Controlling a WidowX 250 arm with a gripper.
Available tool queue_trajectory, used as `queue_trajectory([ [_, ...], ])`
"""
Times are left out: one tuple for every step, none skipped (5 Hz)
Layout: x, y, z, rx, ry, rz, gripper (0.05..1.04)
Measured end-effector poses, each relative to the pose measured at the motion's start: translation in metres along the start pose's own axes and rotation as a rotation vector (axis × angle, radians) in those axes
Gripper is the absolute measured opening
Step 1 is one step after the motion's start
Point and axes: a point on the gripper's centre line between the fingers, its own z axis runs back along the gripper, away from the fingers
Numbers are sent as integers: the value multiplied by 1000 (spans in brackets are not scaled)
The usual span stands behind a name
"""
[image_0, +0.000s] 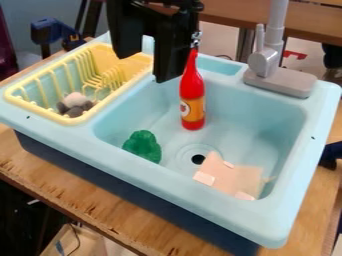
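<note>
A wooden work table (131, 226) is supporting a pale blue toy sink (73, 143), with a brown surface (227, 14) running across the background. Your black gripper (146, 67) is hanging above the sink's back left part, its two fingers standing wide apart with nothing between them. The red bottle (192, 89) is standing upright in the basin, just beside the nearer finger in your view; whether they are touching, you cannot tell.

Judging by where you are hovering, you are probably working on picking up that bottle. You do well if you are centring the open gap over the neck before lowering, since a fingertip coming down off-centre could be tipping it. Being tall and narrow, it will likely be handling best when you are closing slowly and evenly, then lifting straight up, clear of the grey faucet (266, 61) beside it.

The bottle is showing a glossy red body, tapering into a long slim neck, with an orange band wrapping its lower part and a round pale mark sitting on that band. Nearer the front, a green toy piece (143, 146) is lying by the basin wall, and a flat pinkish piece (229, 176) is resting right of the drain (198, 159). In the yellow rack (45, 114), a grey and white toy (75, 104) is sitting toward the near end.
</note>
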Motion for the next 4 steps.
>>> queue_trajectory([
  [0,-1,-7,-4,29,-3,1001],
  [7,-9,-14,-54,27,0,1001],
  [14,-11,-22,-71,5,31,1001],
  [19,-13,-33,-70,-24,83,1001],
])
